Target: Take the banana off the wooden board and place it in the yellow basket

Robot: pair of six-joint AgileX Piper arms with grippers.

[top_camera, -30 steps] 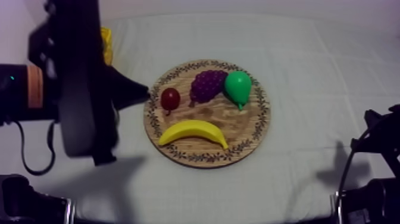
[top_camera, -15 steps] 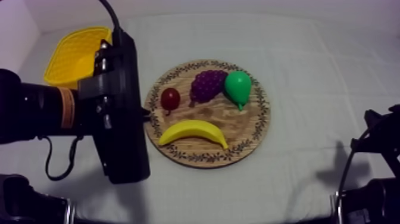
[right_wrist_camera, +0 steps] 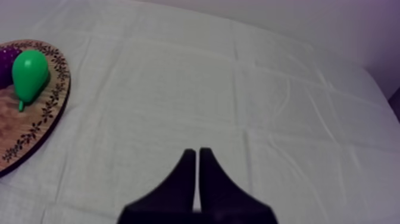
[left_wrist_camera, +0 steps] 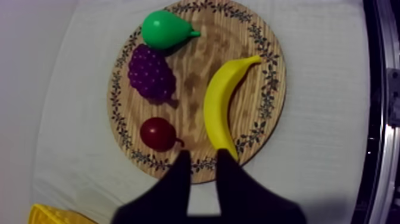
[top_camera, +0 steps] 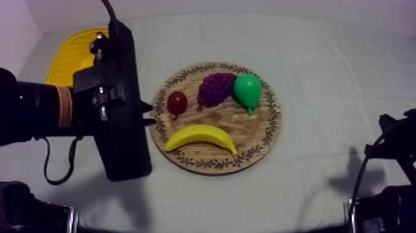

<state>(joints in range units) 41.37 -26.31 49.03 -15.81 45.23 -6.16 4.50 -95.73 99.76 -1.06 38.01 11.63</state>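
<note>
Banana [top_camera: 200, 137], smooth yellow crescent

All three views look down on the board [top_camera: 257, 139].

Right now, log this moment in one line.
left gripper open at board rim | banana on board | right gripper shut, resting

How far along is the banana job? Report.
Done: nothing yet; the curved yellow banana lies on the round wooden board. In hand: my open left gripper hovers at the board's rim near the banana. Left: grasp, lift, drop into the yellow basket.
</note>
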